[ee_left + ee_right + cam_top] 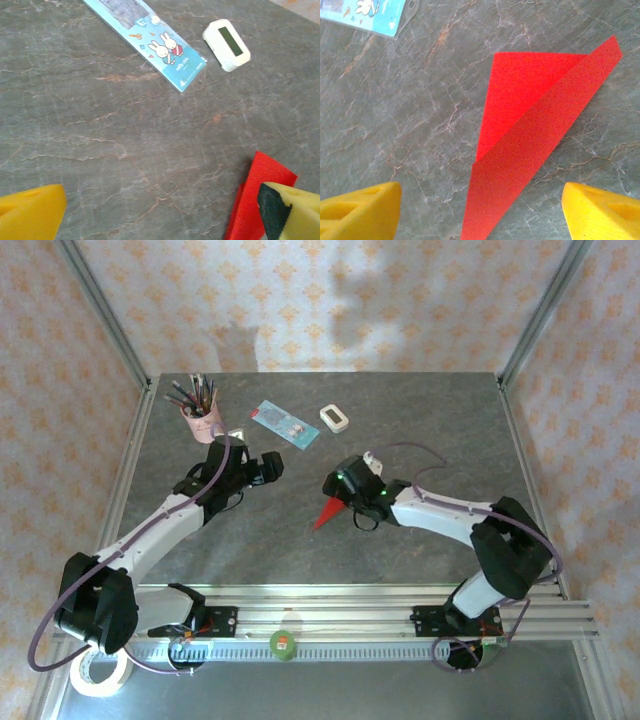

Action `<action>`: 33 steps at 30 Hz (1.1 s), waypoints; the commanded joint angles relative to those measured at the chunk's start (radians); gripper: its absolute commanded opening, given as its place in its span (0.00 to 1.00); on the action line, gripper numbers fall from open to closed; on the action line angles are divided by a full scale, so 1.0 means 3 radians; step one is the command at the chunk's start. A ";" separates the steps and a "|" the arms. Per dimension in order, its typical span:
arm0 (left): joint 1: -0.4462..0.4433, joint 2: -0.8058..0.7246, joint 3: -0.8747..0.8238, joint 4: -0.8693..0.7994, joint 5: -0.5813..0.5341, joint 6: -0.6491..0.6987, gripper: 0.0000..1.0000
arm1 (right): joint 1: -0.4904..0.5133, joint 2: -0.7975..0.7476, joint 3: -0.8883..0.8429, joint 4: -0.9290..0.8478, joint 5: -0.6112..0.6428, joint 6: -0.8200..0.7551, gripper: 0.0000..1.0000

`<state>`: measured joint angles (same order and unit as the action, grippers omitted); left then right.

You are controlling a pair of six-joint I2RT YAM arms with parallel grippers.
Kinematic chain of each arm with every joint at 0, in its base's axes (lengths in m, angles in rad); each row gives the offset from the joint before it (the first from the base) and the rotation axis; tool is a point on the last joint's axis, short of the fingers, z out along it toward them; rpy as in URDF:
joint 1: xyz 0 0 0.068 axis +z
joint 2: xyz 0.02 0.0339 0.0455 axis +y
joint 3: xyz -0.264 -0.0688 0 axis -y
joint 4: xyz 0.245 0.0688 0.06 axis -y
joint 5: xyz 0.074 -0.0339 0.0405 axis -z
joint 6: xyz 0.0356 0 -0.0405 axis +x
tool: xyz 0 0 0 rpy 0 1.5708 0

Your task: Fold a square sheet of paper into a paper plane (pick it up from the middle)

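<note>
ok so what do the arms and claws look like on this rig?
Left arm and right arm: white links, black joints, a thin purple cable looped alongside each. Left claw and right claw have chunky yellow wedge fingers; one left finger carries a black pad.

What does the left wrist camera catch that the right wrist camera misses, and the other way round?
Against the right wrist view, the left wrist view adds the small white rounded block with a dark window and a long stretch of the light blue rectangular card. The right wrist view adds the folded red paper nearly whole, its overlapping flap plain. Both share the grey stone-patterned table, part of that card and paper, and yellow fingers spread wide: the left fingers in one, the right fingers in the other.
</note>
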<state>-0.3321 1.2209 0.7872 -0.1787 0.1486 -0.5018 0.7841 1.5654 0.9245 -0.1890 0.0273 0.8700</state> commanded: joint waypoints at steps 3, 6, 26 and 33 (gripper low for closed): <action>0.0064 -0.0046 -0.0065 -0.0115 -0.0109 0.0166 0.99 | 0.0049 0.0266 0.0197 -0.0353 0.0456 0.0280 0.82; 0.0064 -0.0046 -0.0104 -0.0070 -0.0073 0.0160 0.99 | 0.0050 0.0425 0.0301 -0.0446 0.0381 0.0265 0.78; 0.0064 0.0030 -0.0167 -0.0020 0.0037 0.0124 0.99 | 0.0045 0.0246 0.0082 -0.0520 0.0432 0.0532 0.32; 0.0064 0.0076 -0.0154 -0.0021 0.0067 0.0116 0.99 | 0.0030 0.0256 0.0028 -0.0411 0.0395 0.0536 0.18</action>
<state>-0.3199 1.2350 0.7467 -0.1875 0.1539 -0.4698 0.7914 1.6520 0.9482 -0.3237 0.1127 1.0206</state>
